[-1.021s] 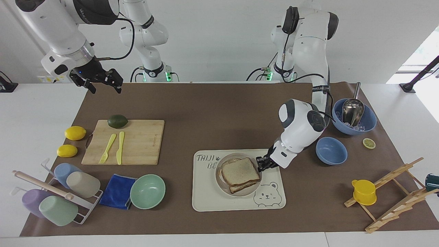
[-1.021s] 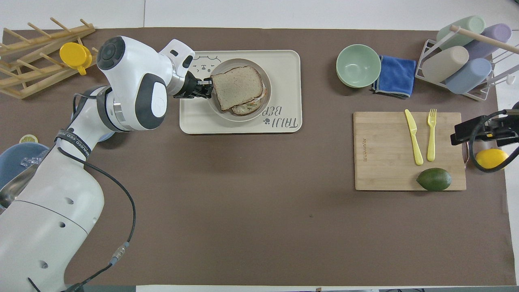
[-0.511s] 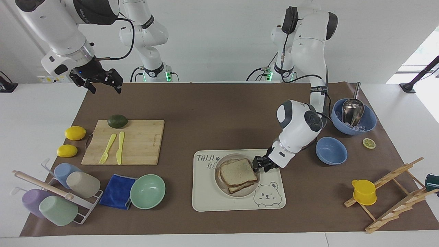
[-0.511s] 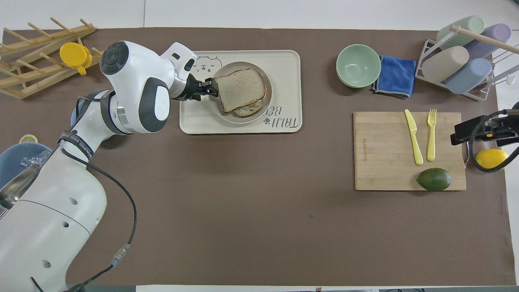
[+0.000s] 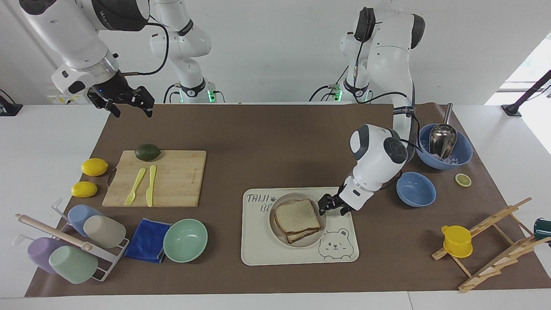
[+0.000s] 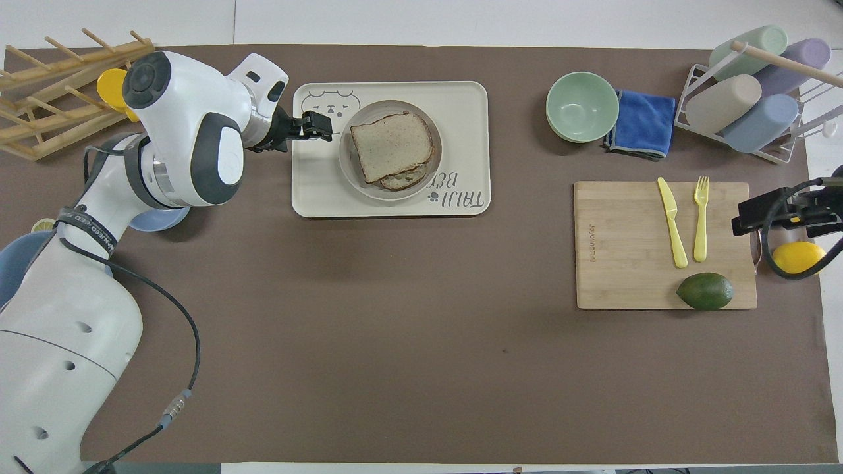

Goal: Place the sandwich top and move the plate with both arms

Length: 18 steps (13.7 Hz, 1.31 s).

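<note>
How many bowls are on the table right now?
3: a mint-green bowl beside the blue cloth, a small blue bowl, and a large blue bowl holding a metal scoop.

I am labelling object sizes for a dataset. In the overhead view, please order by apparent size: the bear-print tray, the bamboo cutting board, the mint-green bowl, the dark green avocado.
1. Rectangular cream bear-print tray and rectangular bamboo cutting board: these look alike in area, so I do not rank them.
2. Round mint-green bowl.
3. Dark green oval avocado, on the board.
</note>
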### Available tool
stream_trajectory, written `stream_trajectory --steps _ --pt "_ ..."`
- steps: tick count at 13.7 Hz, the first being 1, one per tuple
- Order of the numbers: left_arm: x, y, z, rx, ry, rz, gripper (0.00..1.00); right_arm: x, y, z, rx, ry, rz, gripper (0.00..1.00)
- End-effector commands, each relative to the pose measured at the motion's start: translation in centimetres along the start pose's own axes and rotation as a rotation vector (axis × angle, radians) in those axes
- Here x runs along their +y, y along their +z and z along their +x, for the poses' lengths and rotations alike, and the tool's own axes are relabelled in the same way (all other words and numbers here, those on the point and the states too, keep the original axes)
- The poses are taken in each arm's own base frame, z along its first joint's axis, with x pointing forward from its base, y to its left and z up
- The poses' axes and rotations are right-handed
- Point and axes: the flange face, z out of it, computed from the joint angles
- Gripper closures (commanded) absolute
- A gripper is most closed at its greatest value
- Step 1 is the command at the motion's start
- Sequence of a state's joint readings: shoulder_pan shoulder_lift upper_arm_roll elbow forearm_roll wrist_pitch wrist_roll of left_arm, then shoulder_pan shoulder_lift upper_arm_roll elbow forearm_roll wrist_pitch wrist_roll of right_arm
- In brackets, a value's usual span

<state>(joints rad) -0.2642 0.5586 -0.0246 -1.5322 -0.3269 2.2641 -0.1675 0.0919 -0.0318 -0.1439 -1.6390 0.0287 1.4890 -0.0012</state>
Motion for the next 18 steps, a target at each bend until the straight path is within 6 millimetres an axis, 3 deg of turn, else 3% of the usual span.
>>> stream_trajectory --steps 1,5,10,12,15,17,18 --pt "-2.5 -6.3 0.4 0.001 -0.002 0.031 0.00 0.1 -0.1 -0.8 0.001 0.016 0.027 0.00" --pt "-5.0 -14.8 -1.0 -0.041 0.040 0.181 0.00 0.1 -0.1 -0.8 0.001 0.014 0.027 0.00" --pt "-4.8 -23.7 -5.6 -0.123 0.104 0.282 0.00 0.1 0.0 -0.7 0.000 0.016 0.027 0.00" --pt "-5.1 -26.1 -7.9 -0.172 0.116 0.298 0.00 0.1 0.0 -0.7 0.000 0.016 0.027 0.00" --pt "-5.4 -28.0 -12.5 -0.212 0.123 0.300 0.00 0.1 -0.1 -0.8 0.001 0.014 0.027 0.00" --pt "-6.0 -27.3 -14.7 -0.230 0.124 0.301 0.00 0.1 0.0 -0.7 0.000 0.016 0.027 0.00" --pt "-5.9 -26.5 -14.6 -0.214 0.132 0.299 0.00 0.1 -0.1 -0.8 0.001 0.014 0.027 0.00"
